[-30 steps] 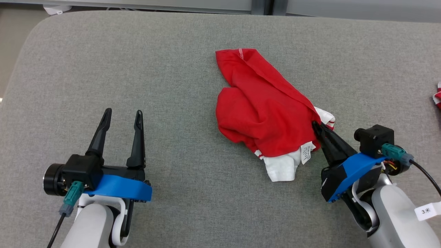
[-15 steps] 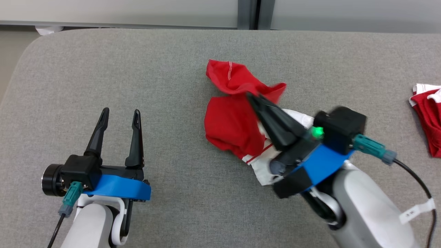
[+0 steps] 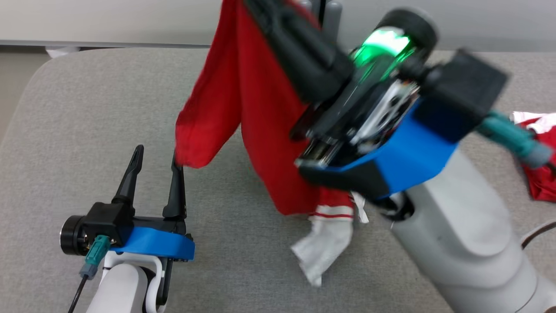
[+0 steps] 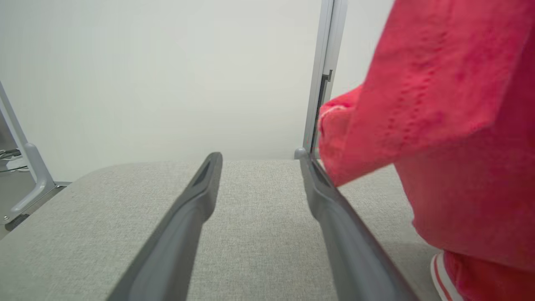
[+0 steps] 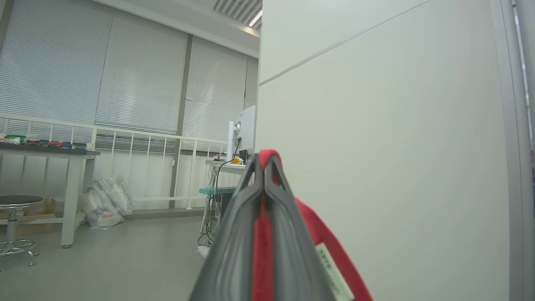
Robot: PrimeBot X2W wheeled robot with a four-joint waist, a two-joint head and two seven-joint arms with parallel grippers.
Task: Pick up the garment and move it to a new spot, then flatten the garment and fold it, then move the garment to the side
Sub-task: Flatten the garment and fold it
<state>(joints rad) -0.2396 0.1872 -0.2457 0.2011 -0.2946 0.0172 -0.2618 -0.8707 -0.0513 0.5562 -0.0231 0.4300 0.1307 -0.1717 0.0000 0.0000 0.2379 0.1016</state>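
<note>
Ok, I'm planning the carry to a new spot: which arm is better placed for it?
Right. The right end effector is shut on the red garment, which hangs from it over the grey surface. The left end effector sits low and open, holding nothing.

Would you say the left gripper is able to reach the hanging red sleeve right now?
Probably yes: the left gripper is open, and the sleeve of the garment hangs right by one of its fingertips, with nothing between them.
</note>
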